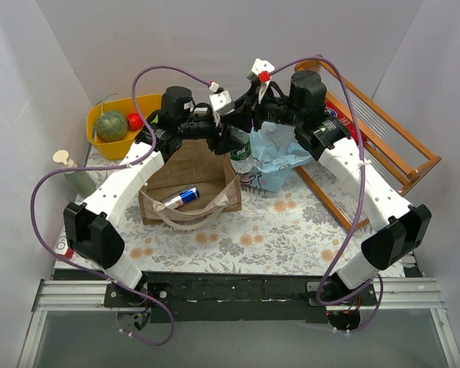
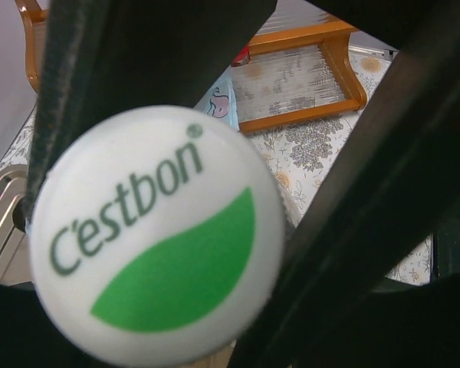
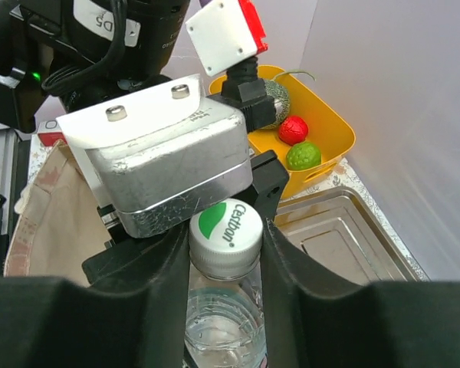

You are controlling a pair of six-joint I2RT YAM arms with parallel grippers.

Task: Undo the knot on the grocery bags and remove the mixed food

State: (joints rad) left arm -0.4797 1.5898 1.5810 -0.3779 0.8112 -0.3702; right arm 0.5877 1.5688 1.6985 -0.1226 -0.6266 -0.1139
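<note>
Paper bag (image 1: 192,163): lies nearest the arm bases, mouth toward them. A can (image 1: 182,198) rests inside and awaits removal.
Bottle (image 3: 225,314): is held upright in the air above the gap between the paper bag and the plastic bag (image 1: 285,157). The top view does not show whether its base is free of the plastic bag.
Right gripper (image 3: 225,254): drawn in narrow on the bottle's neck just under the cap (image 2: 153,230), one finger on each side.
Left gripper (image 1: 231,136): is closed around the bottle below the cap, which fills its wrist view.
Step in hand: judged to be passing the bottle from the left gripper to the right.
Method advised: one gripper should carry it. The left gripper should let go of the bottle before any travel, so the arms do not pull against each other. The bottle should stay upright until clear of both bags.
Risk: the neck is smooth and the grip is narrow, so a tilt could let the bottle slip or snag the thin plastic.
Tub (image 3: 331,132): farther left, holding the melon (image 1: 111,125). The wooden rack on the right is the likely place to set the bottle down.
</note>
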